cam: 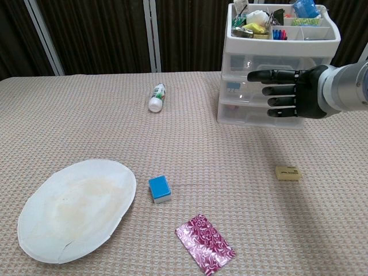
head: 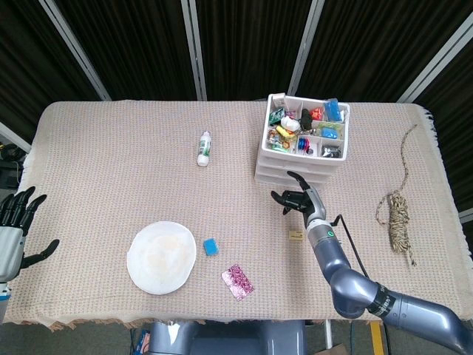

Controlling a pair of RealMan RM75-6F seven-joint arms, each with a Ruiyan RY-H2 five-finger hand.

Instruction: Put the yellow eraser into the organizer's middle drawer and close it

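A table covered in a beige woven cloth (head: 111, 148) stands before dark curtain panels.

The yellow eraser (cam: 287, 172) lies flat on the cloth in front of the organizer (cam: 276, 63), apart from it and untouched. The organizer is a white three-drawer unit with a filled tray on top; all three drawers appear pushed in, including the middle drawer (cam: 253, 92).

The right hand (cam: 287, 92) hovers in front of the drawer fronts at middle-drawer height, fingers extended and apart, holding nothing. Whether the fingertips touch the drawer face cannot be determined from either view. The left hand (head: 16, 222) rests at the far left table edge, fingers spread and empty.

Judgement: the step in hand is opening the middle drawer. The fingers should hook the pull of the middle drawer only, not the one above or below, and draw straight outward, level. The unit looks light and may slide or tip on the cloth; a slow pull is advised. Open it only far enough to admit the eraser.

Elsewhere: a paper plate (cam: 75, 207), a blue block (cam: 159, 188), a patterned magenta packet (cam: 205, 244), a small white bottle (cam: 156, 97), and a twine bundle (head: 397, 211) at the right.
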